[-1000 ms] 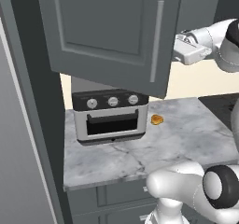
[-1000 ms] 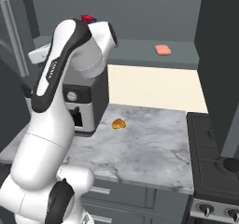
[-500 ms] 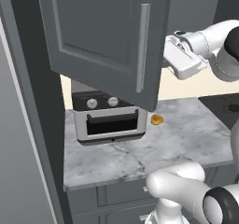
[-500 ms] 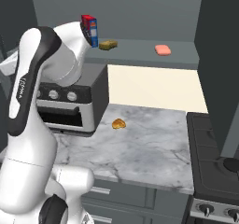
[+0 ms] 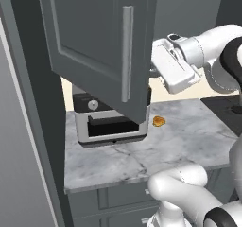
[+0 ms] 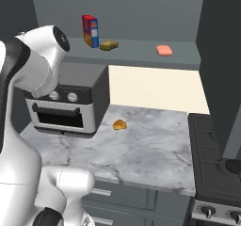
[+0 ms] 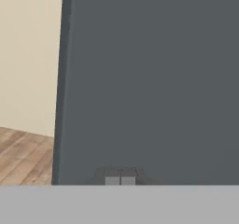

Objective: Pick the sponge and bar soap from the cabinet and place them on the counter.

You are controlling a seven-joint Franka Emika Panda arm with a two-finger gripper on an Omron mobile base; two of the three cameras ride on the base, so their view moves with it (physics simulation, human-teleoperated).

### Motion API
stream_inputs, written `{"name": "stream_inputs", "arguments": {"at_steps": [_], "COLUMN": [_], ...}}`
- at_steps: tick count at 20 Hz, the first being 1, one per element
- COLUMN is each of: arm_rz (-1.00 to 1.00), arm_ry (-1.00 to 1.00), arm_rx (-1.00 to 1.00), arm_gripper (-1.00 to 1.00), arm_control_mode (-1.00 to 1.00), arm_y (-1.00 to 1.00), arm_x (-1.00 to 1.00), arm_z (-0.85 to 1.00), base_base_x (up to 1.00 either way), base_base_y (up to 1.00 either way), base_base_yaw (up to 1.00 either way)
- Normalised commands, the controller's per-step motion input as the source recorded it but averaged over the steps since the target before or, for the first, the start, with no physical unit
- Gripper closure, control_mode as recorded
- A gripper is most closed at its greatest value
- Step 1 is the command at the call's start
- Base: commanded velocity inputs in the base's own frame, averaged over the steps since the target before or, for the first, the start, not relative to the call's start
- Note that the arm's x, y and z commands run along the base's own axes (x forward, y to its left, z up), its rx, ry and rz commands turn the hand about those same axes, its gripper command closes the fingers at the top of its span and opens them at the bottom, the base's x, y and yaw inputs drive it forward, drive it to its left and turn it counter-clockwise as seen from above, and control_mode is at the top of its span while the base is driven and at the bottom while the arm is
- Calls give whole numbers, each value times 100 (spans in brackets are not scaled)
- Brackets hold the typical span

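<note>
Glossy white rounded arm links; dark joints; boxy white wrist housing

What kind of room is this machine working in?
It looks like a home kitchen, computer-rendered: a white-grey marble counter carries a silver toaster oven with knobs, a dark stove stands beside it, and a dark grey wall cabinet hangs above with its door swung open.

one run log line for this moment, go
phase: opening cabinet door | claw: shut, against door's inner face, nothing held | sponge: on shelf | bar soap: on shelf | counter: neither item placed
</note>
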Motion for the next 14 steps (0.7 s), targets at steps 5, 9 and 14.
{"name": "stream_inputs", "arguments": {"at_steps": [5,9,14], "arm_rz": [0,0,0], "arm_ry": [-2,0,0], "arm_rx": [0,0,-2], "arm_gripper": [100,100,100], "arm_control_mode": [-100,-100,-100], "arm_y": [37,46,60], "arm_x": [-10,-5,-1], "arm_z": [0,0,-2], "base_base_x": [0,0,0], "base_base_y": [0,0,0], "base_base_yaw": [0,0,0]}}
